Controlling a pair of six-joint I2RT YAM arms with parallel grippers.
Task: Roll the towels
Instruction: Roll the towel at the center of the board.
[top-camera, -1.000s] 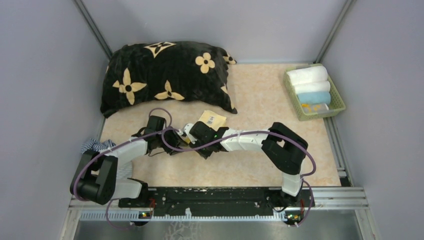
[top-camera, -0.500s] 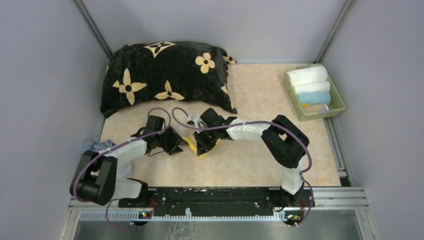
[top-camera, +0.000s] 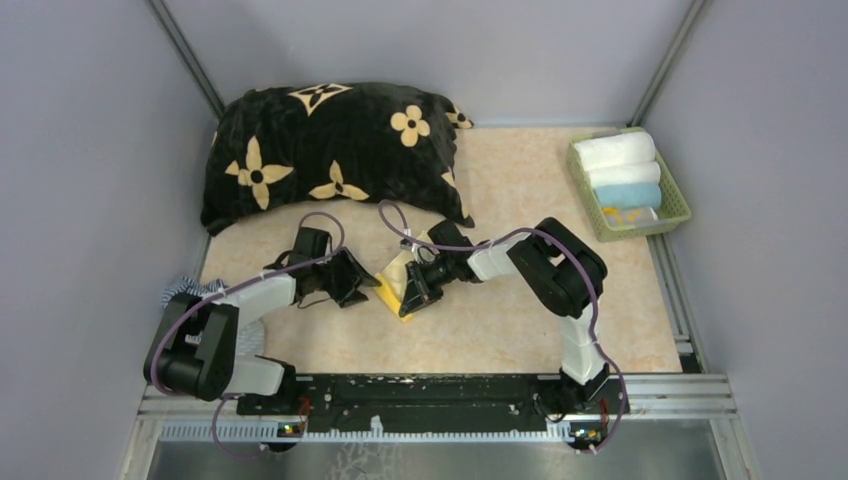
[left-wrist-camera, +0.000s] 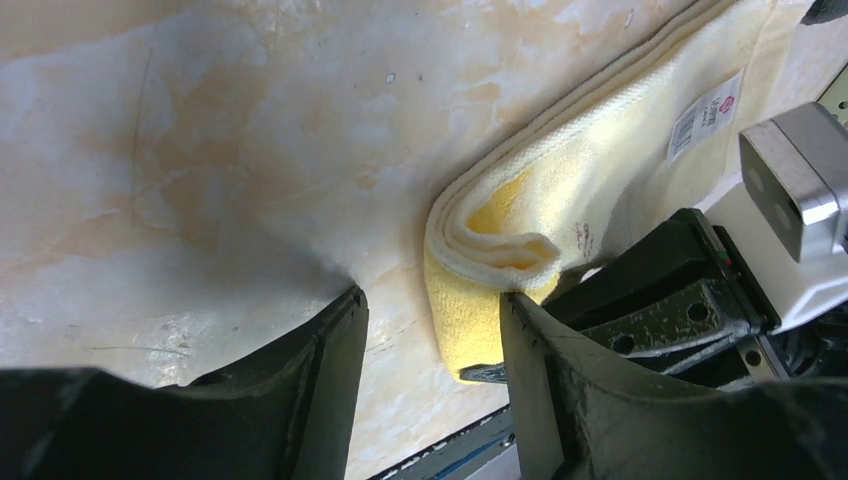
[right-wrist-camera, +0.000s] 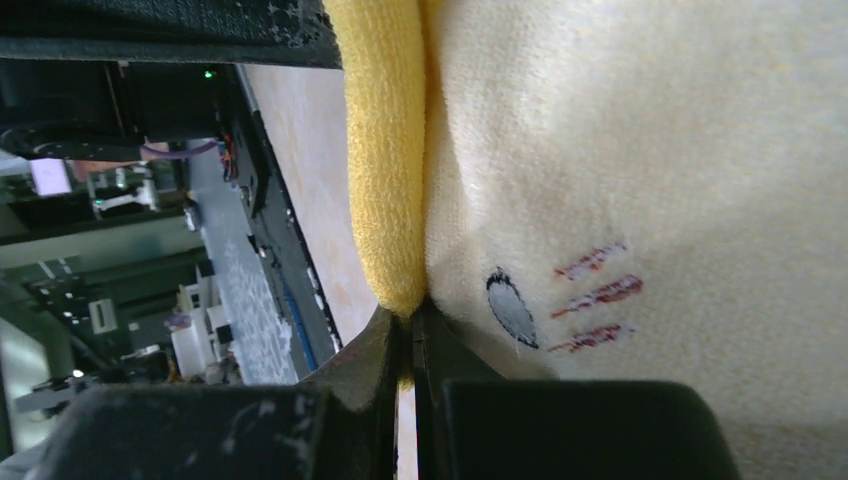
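A yellow towel (top-camera: 392, 284) lies partly rolled on the marbled table between my two grippers. In the left wrist view its curled end (left-wrist-camera: 500, 235) points at me and rests against my right-hand finger (left-wrist-camera: 545, 390). My left gripper (left-wrist-camera: 432, 330) stands open around that end, with a gap on the other side. The towel's cream face with a small embroidered mark (right-wrist-camera: 620, 150) fills the right wrist view. My right gripper (right-wrist-camera: 410, 325) is shut on the towel's folded yellow edge. From above, the left gripper (top-camera: 366, 288) and the right gripper (top-camera: 410, 296) face each other across the roll.
A big black cushion with cream flowers (top-camera: 330, 150) lies just behind the work spot. A green basket (top-camera: 682, 208) at the back right holds rolled white and light blue towels (top-camera: 628, 195). A blue-and-white striped cloth (top-camera: 190, 290) sits by the left arm's base.
My right gripper has turned and shut on the towel's edge. The left jaws have spread wider.
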